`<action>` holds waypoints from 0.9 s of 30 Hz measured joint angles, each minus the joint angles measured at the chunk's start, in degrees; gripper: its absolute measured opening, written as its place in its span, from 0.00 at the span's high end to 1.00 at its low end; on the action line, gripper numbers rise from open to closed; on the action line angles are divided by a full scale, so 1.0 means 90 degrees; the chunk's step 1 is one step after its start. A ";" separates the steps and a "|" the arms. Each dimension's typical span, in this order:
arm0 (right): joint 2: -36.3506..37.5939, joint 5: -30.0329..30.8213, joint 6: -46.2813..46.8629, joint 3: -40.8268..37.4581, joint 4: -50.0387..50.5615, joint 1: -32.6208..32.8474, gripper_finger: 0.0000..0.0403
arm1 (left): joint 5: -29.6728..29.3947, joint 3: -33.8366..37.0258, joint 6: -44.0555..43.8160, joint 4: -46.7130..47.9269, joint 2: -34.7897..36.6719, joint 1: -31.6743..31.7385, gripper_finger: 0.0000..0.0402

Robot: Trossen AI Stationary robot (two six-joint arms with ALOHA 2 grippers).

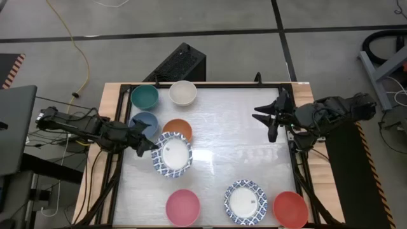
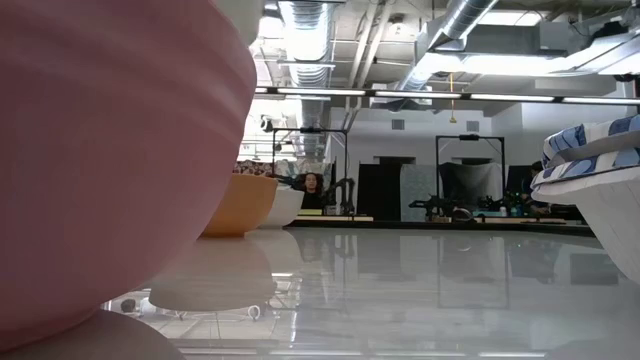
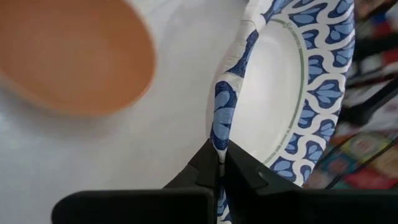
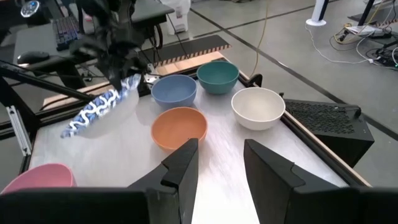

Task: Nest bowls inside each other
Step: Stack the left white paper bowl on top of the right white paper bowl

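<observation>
My left gripper (image 1: 151,146) is shut on a blue-and-white patterned bowl (image 1: 173,154) at the table's left middle; the right wrist view shows that bowl (image 4: 98,111) tilted. Just behind it sit an orange bowl (image 1: 178,130) and a blue bowl (image 1: 144,122). A teal bowl (image 1: 144,97) and a cream bowl (image 1: 182,93) stand at the far edge. A pink bowl (image 1: 182,207), a second patterned bowl (image 1: 245,201) and a red bowl (image 1: 290,208) line the near edge. My right gripper (image 1: 270,119) hovers open at the right, with nothing between its fingers (image 4: 186,163). My left gripper pinches the patterned bowl's rim (image 3: 221,124) between its two fingers, one on the inner face and one on the outer. The fingers reach in from the table's left, slanting slightly down. The bowl is tilted, raised at the held edge; whether its opposite edge (image 4: 67,130) touches the table I cannot tell.
A wide bare stretch of the glossy white tabletop (image 1: 235,140) lies in the middle between the two arms. The table has a dark frame rail (image 1: 210,83) along its far edge. In the low view the pink bowl (image 2: 100,150) fills the left foreground.
</observation>
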State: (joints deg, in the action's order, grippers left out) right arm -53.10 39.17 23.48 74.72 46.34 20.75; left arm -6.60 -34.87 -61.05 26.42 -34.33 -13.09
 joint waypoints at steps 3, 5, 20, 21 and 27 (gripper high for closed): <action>-0.0089 0.0001 0.0022 0.0000 -0.0001 -0.0002 0.63 | -0.0246 0.0000 -0.0167 -0.0502 -0.0015 0.0066 1.00; -0.0161 -0.0001 0.0025 0.0000 -0.0005 -0.0002 0.63 | -0.0502 0.0000 -0.0337 -0.0711 -0.0017 0.0105 1.00; -0.0484 0.0142 0.1149 0.0000 0.0004 -0.0539 0.63 | -0.1590 0.0000 -0.0776 -0.3130 -0.0068 0.0152 1.00; -0.0479 0.0142 0.1290 0.0000 0.0006 -0.0611 0.63 | -0.1602 0.0000 -0.0797 -0.3278 -0.0096 0.0152 1.00; -0.0474 0.0137 0.1560 0.0000 0.0067 -0.0921 0.63 | -0.1452 -0.0014 -0.1118 -0.3932 -0.0385 0.0152 1.00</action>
State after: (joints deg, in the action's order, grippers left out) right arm -57.36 40.40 37.52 74.72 46.93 12.46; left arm -19.67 -35.00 -71.11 -8.97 -37.79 -11.73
